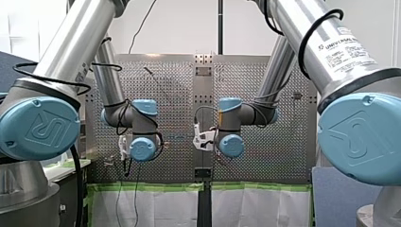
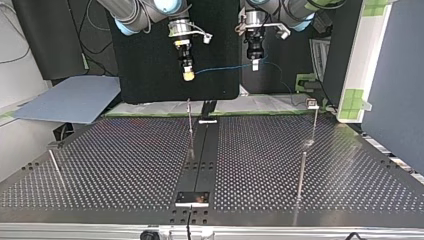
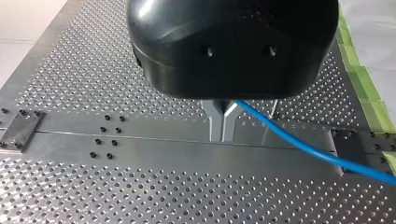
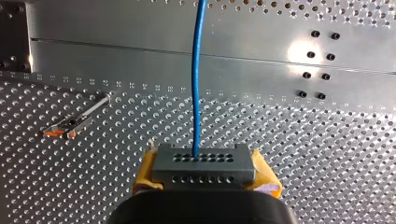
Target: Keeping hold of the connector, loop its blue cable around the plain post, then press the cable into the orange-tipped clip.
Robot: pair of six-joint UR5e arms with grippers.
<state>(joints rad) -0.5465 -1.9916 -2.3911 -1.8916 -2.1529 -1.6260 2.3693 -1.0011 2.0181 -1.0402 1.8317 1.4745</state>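
Observation:
My right gripper (image 4: 204,176) is shut on a grey connector (image 4: 204,161), held between its yellow pads (image 4: 145,173). The blue cable (image 4: 196,74) runs straight out of the connector, over the perforated table. My left gripper (image 3: 223,134) has its metal fingers shut on the same blue cable (image 3: 299,140), which trails off to one side. In the top view both grippers hang high above the table, my right gripper (image 2: 187,75) at the left and my left gripper (image 2: 255,64) at the right, with the cable (image 2: 225,67) strung between them. An orange-tipped clip (image 4: 67,126) stands beside my right gripper. A plain post (image 2: 190,127) stands mid-table.
More thin posts rise from the table: one with a small head (image 2: 313,117) at the top view's far right, one nearer (image 2: 301,175), and a leaning one (image 2: 56,167) at its left. A dark plate (image 2: 192,198) sits on the centre strip near the front edge.

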